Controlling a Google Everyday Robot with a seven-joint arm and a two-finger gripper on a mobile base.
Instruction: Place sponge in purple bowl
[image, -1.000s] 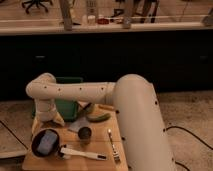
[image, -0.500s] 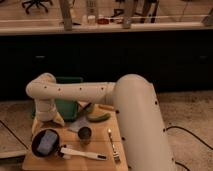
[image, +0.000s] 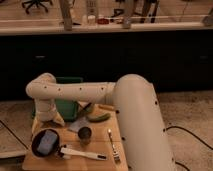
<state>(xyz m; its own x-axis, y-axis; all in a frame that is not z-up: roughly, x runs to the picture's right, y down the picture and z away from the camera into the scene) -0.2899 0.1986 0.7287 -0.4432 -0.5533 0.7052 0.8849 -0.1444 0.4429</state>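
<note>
A wide, shallow, very dark purple bowl (image: 36, 150) sits near the front left corner of the light wooden table (image: 98, 144), with its rim close to the table's left edge. A bluish-grey block of sponge (image: 46, 142) lies flat inside the bowl.

The white gripper (image: 50, 120) hangs just over the far rim of the bowl, at the end of the long white arm (image: 75, 92). I cannot tell if it is holding on or let go.

A white-handled brush (image: 82, 153) lies along the front edge, with its head just beside the bowl. A small dark round cup (image: 85, 135) stands near the bowl on the right. There is bare wood between the cup and a metal fork (image: 112, 147), which lies by the table's right edge. A long green vegetable (image: 97, 118) and a green box (image: 67, 102) fill the back of the table
</note>
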